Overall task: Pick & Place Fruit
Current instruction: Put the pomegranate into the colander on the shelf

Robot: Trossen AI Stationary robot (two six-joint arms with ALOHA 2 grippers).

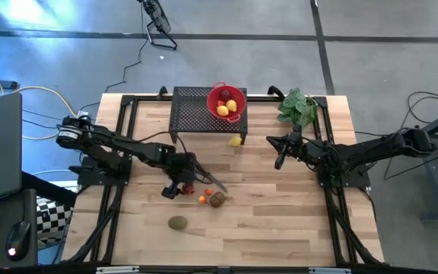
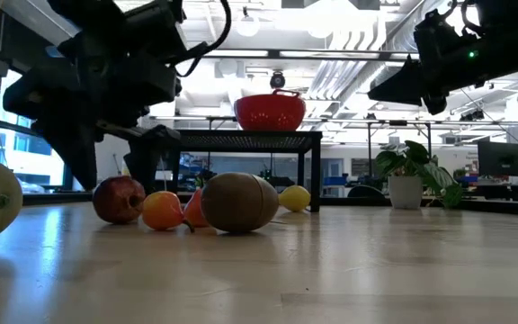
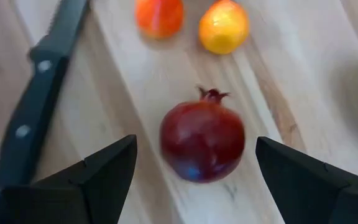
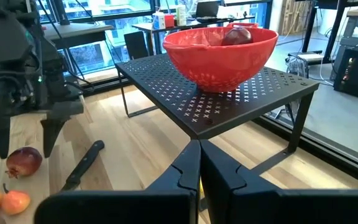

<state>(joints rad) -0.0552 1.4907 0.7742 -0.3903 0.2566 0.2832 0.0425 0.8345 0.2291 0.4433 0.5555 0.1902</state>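
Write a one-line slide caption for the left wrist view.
Open left gripper poised around a dark red pomegranate, knife alongside, two small orange fruits beyond.

Black knife [image 3: 33,93] flat on table [image 1: 280,221]; leafy plant [image 1: 297,107] at corner.

Bright ceiling lights [image 2: 331,22] and daylight from windows [image 4: 98,12] fill the room, leaving a soft sheen on the wooden table [image 2: 331,261]. From table height, the arms read as dark silhouettes against that glare. The left wrist view is blurred toward its edges, leaving the dark red fruit [image 3: 202,142] fairly sharp.
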